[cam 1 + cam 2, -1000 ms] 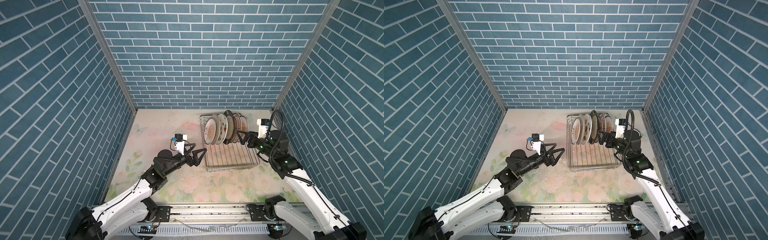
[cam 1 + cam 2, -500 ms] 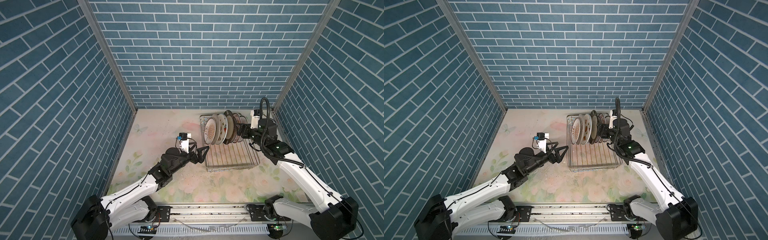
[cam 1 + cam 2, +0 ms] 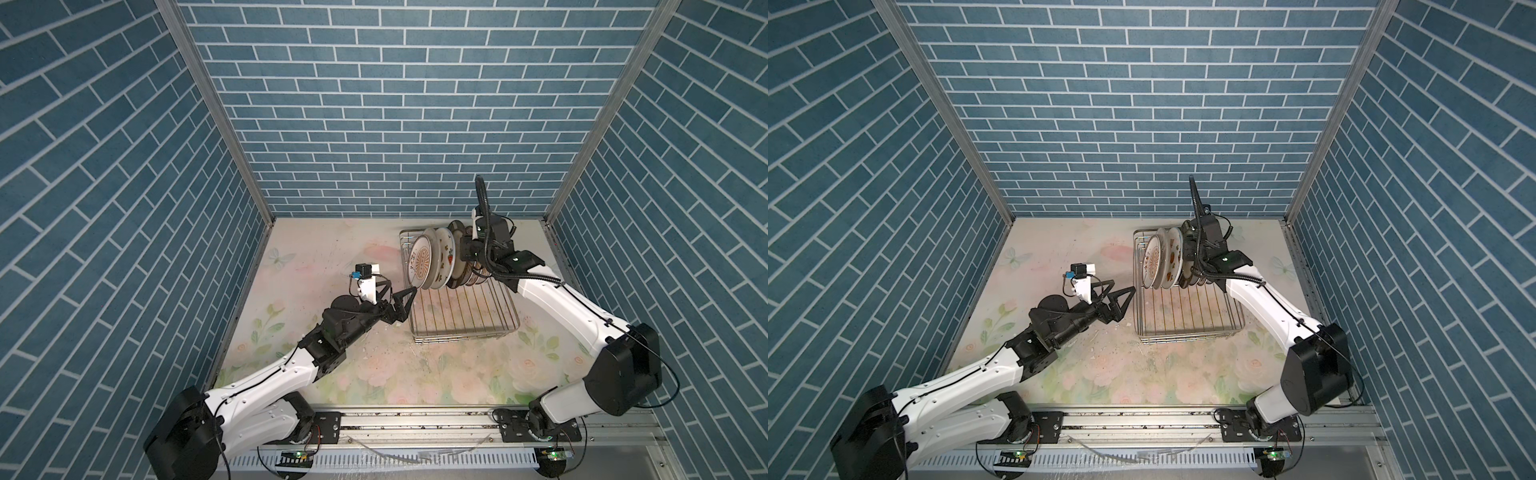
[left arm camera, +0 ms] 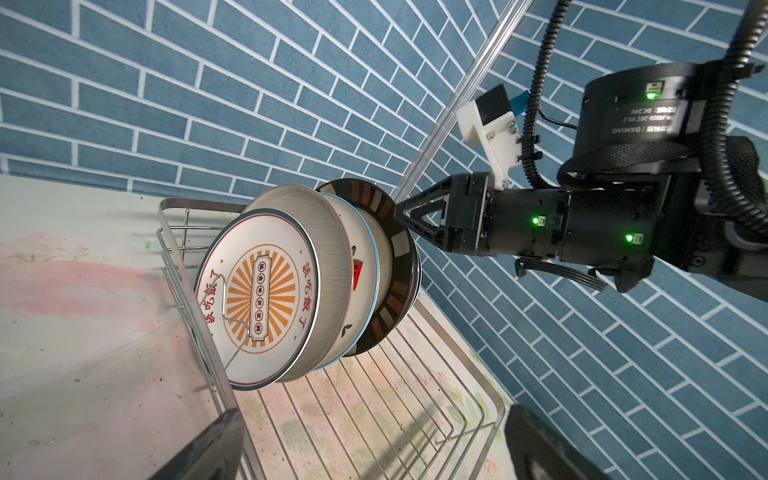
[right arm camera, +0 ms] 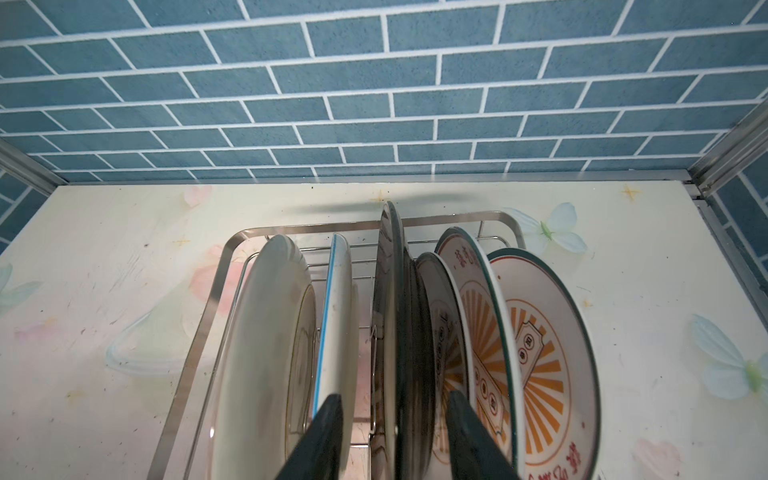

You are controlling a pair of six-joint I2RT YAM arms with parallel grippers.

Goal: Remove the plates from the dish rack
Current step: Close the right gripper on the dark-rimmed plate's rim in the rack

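Where the right arm stretches forward, wrist tilted down at the dish rack (image 3: 465, 333), the right gripper (image 5: 394, 395) straddles the dark-rimmed plate (image 5: 390, 291) — jaws narrow, a sliver of gap either side. Outside one jaw stands the blue-rimmed plate (image 5: 338, 291); outside the other, sunburst plates (image 5: 536, 353). The left arm reaches forward, left gripper (image 3: 402, 287) spread wide and empty — the rack's side just ahead of its jaws.
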